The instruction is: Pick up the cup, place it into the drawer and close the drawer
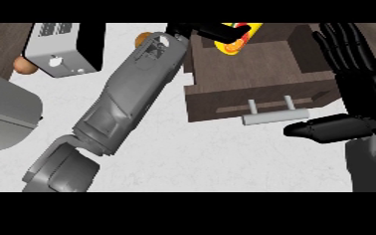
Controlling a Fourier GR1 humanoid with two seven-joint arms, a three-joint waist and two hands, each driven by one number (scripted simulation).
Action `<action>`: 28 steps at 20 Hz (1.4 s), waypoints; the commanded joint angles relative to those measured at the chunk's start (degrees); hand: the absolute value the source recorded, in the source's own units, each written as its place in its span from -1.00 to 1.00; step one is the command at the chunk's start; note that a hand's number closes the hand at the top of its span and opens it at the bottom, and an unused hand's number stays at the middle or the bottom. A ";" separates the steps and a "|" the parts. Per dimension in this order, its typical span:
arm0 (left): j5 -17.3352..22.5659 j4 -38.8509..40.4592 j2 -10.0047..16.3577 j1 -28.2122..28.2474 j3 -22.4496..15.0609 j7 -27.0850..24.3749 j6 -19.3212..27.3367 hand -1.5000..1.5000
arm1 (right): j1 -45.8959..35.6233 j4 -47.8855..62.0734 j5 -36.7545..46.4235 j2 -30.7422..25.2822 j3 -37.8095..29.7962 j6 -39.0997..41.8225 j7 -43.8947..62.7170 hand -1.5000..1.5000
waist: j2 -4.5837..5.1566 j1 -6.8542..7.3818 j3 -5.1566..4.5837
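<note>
Left robot hand (pixel 200 30): black fingers curled round the cup (pixel 236 42), holding it at the top of the head view. The hand covers the cup's near side, so the contact itself shows only in part. The grey left forearm (pixel 132 94) runs up to it on a slant from the lower left.

Cup: sits against the fingers, over the back of the open drawer (pixel 242 72). I cannot tell whether it touches the drawer floor or hangs above it. Bright yellow body with a red and orange patch. It looks tilted rather than upright, but too little is exposed to be sure.

Step in hand, as I judge it: placing. The pick-up looks done and the cup is over the drawer but not released. The next move calls for lowering it onto the dark wooden floor and opening the fingers. The hand then has to lift out past the drawer walls before anything pushes the front.

Drawer: pulled well out, its pale grey bar handle (pixel 275 115) facing the robot. Closing is not begun.

Right robot hand (pixel 346 74): open, resting at the right edge with fingers up, just beside the handle.

Bench (pixel 220 154): pale and speckled. A white box-like appliance (pixel 62 50) stands at the upper left, with two orange round things (pixel 24 65) (pixel 142 38) near it.
</note>
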 commanded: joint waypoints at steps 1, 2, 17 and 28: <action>1.31 3.86 -0.01 -1.29 -5.08 3.36 -3.07 1.00 | -4.19 1.60 0.69 -0.03 0.63 -0.87 1.53 -1.00 | 0.32 -1.14 -0.01; 0.82 4.74 -0.01 -0.62 -5.83 2.49 -3.48 1.00 | -1.81 1.00 -0.49 0.56 0.79 0.40 -0.15 -1.00 | 0.61 -2.27 0.04; 14.88 -2.51 -0.01 5.06 -6.14 -7.60 -5.66 -1.00 | -6.23 1.71 -9.48 2.59 10.32 12.71 0.81 1.00 | 1.18 -5.13 -0.13; 21.82 -2.27 -0.01 4.62 -4.68 -14.73 -0.50 -1.00 | -0.93 1.58 -0.67 -10.42 18.29 25.13 8.25 -1.00 | -0.45 0.18 -0.09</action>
